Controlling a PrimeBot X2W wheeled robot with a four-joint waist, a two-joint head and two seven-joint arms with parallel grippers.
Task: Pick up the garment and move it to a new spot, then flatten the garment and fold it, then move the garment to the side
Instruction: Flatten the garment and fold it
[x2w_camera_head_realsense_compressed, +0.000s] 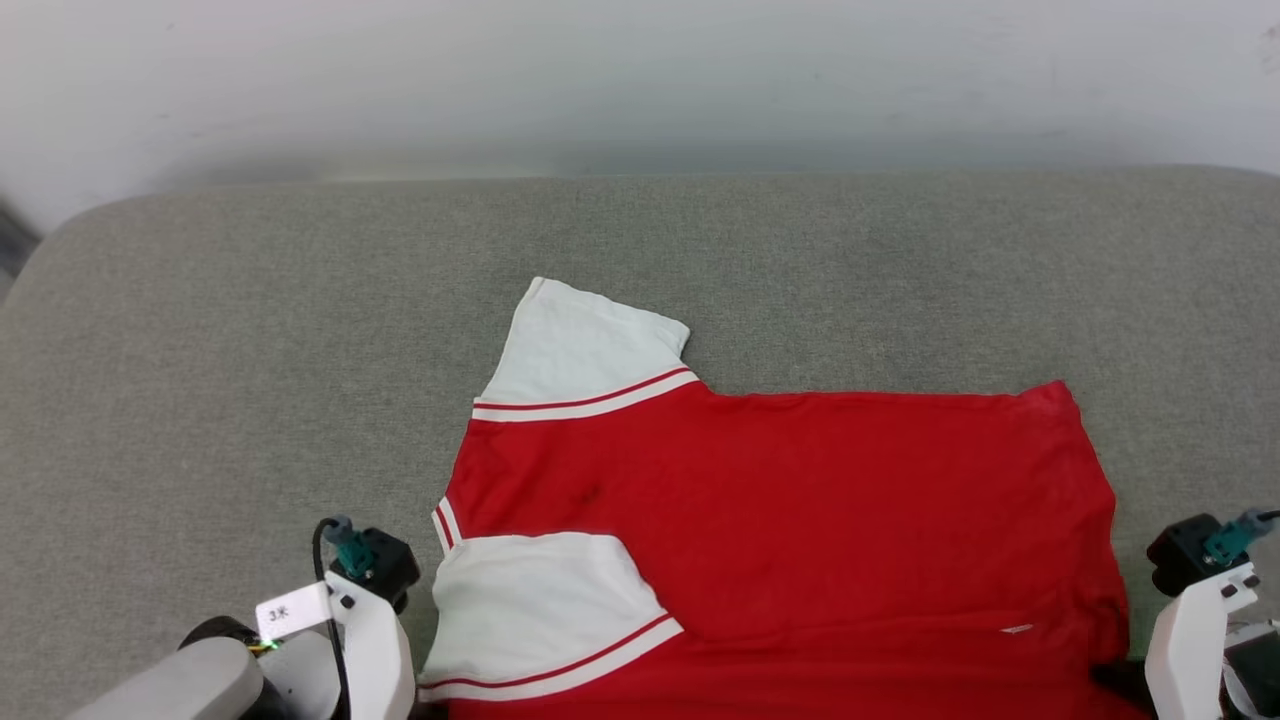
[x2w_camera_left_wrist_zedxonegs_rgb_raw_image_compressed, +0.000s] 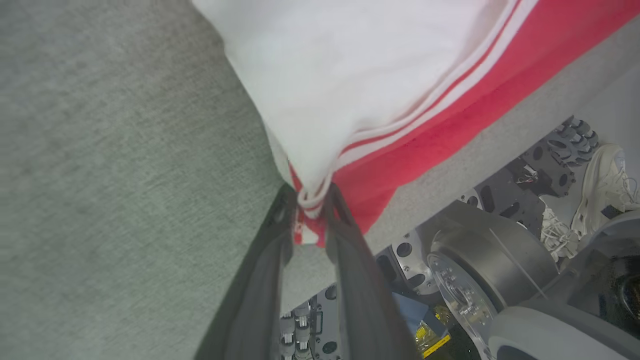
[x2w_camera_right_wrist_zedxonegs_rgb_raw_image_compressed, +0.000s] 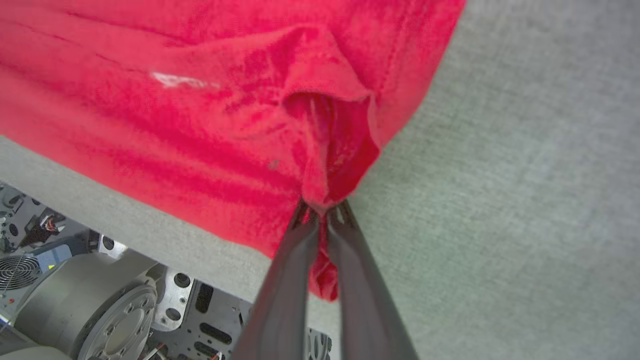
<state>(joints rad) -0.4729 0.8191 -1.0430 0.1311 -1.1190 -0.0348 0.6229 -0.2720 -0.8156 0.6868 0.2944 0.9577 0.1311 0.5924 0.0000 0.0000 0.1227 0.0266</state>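
Garment (x2w_camera_head_realsense_compressed: 780, 500), red with white sleeves, is laid flat on the grey fabric-covered worktop (x2w_camera_head_realsense_compressed: 250, 350), which spans the head view from edge to edge. A pale wall (x2w_camera_head_realsense_compressed: 640, 80) is seen behind it along the top of the frame. The cloth occupies the lower centre and lower right of that frame. One white sleeve points toward the upper centre and the other is laid at the lower left, each edged in red-and-white stripes.

The robot's metal base (x2w_camera_left_wrist_zedxonegs_rgb_raw_image_compressed: 480, 260) is seen below the worktop's front edge, at the lower right of the left wrist view.

The left gripper (x2w_camera_left_wrist_zedxonegs_rgb_raw_image_compressed: 311, 210) is clamped on a bunched corner where the sleeve's striped trim meets red cloth. Its fingers are held narrowly apart by the fabric between them. The right gripper (x2w_camera_right_wrist_zedxonegs_rgb_raw_image_compressed: 322, 212) is clenched almost fully, with a gathered fold of the red corner pinched at its tips, in the centre of the right wrist view.

A pale shoe (x2w_camera_left_wrist_zedxonegs_rgb_raw_image_compressed: 605, 185) is visible at the right edge of the left wrist view.
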